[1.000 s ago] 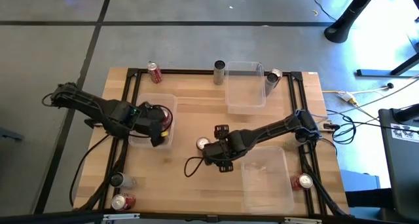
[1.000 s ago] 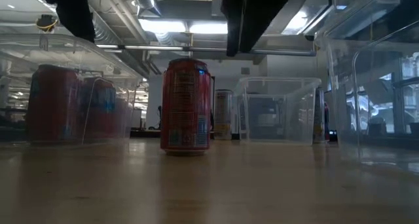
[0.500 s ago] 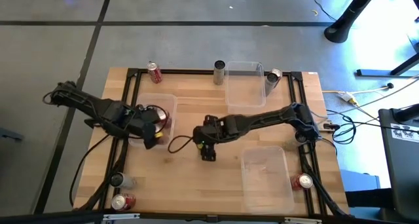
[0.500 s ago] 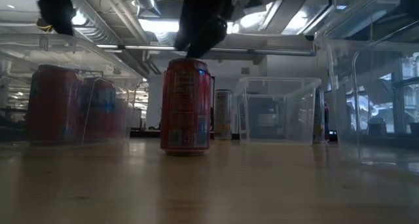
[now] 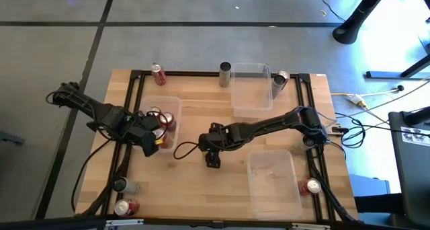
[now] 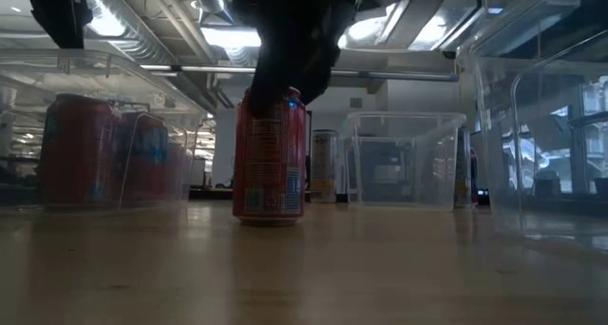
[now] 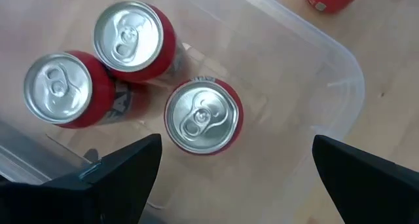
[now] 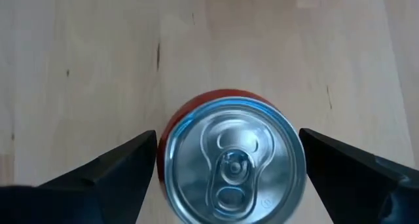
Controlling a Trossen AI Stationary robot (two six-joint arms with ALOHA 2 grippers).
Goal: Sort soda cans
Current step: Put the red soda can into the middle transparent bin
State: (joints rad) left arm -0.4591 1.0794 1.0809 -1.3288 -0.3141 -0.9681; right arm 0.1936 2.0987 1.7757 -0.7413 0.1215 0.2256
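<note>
The red can (image 8: 230, 158) stood upright on the bare tabletop (image 5: 195, 119) near the middle, silver top up, nothing else touching it, and the right end effector (image 8: 229, 168) hung right over it with its fingers (image 8: 105, 168) spread wide, one on each side of the rim! From the right wrist view the can sat almost dead centre between the two dark fingers, a shade closer to one, with no clear gap showing on either side. From table height, the dark mass of that end effector overlapped the can's top edge (image 6: 271, 154), so the fingers looked to have just reached the shoulder, nothing gripped.

To do this pick well, my call was: drop straight down with the wrist vertical, so the fingers straddled the body below the tapered top; close evenly so the can was not nudged sideways or tipped; squeeze just enough, since a thin-walled can dents and a smooth one slips.

Out to the left, the clear bin (image 7: 340, 86) already held three red cans (image 7: 201, 116) standing upright, two touching, the third just beside them. The left end effector (image 7: 229, 178) hovered above that bin, fingers wide apart and holding nothing. That bin read as the red can's destination, near the left arm, so the carry would need to come in clear of it.

Another clear bin (image 5: 252, 89) sat at the far edge, a third (image 5: 274, 183) on the near right, and stray cans waited around the tabletop's edges
</note>
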